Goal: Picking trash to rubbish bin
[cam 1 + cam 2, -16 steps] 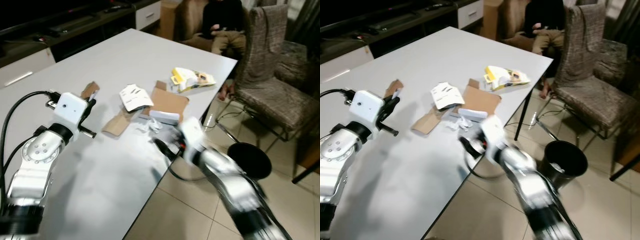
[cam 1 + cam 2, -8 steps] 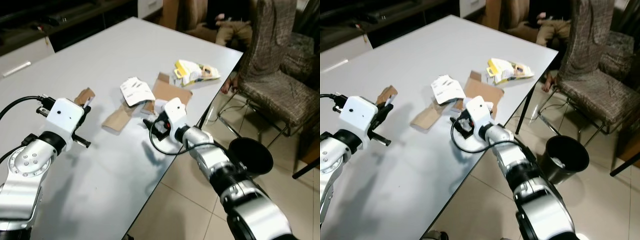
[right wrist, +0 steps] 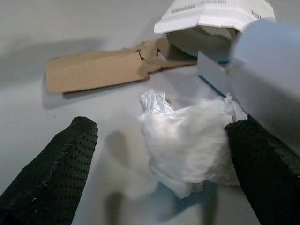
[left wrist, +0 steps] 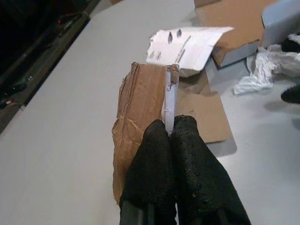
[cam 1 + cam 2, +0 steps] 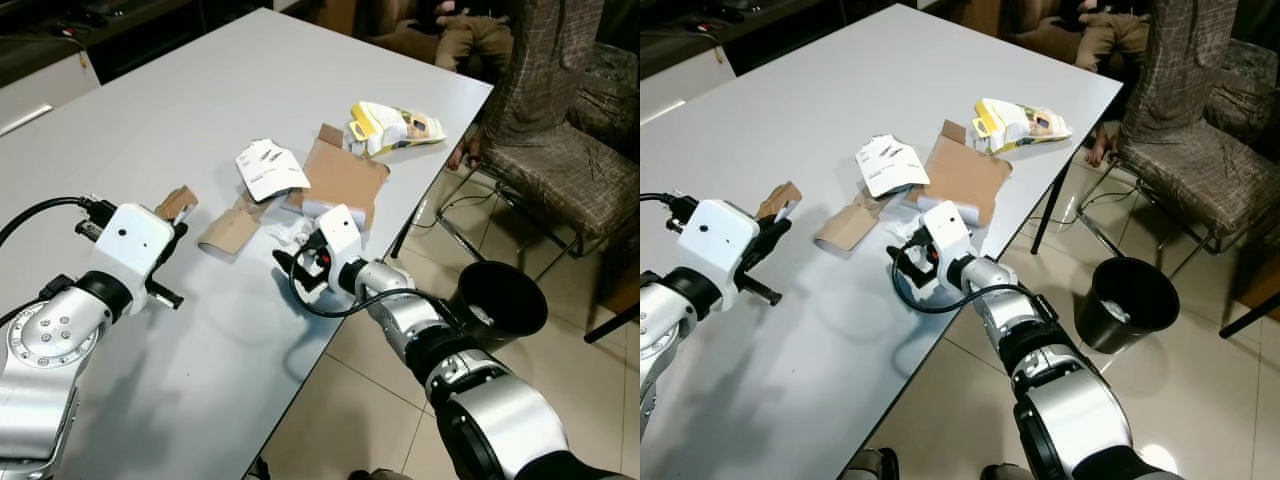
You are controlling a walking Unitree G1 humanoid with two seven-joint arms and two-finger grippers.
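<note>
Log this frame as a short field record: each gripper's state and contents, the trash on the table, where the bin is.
left gripper: shut on a cardboard scrap, held over the table
right gripper: open, fingers either side of a crumpled white wrapper lying on the table
other trash: flat cardboard, white printed paper, yellow packet
bin: black, on the floor beside the table, something white inside
person: seated beyond the table's far corner

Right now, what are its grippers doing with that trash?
Left gripper shut on cardboard scrap. Right gripper open around crumpled white wrapper, not yet closed. Blue-grey box crowds one finger.
</note>
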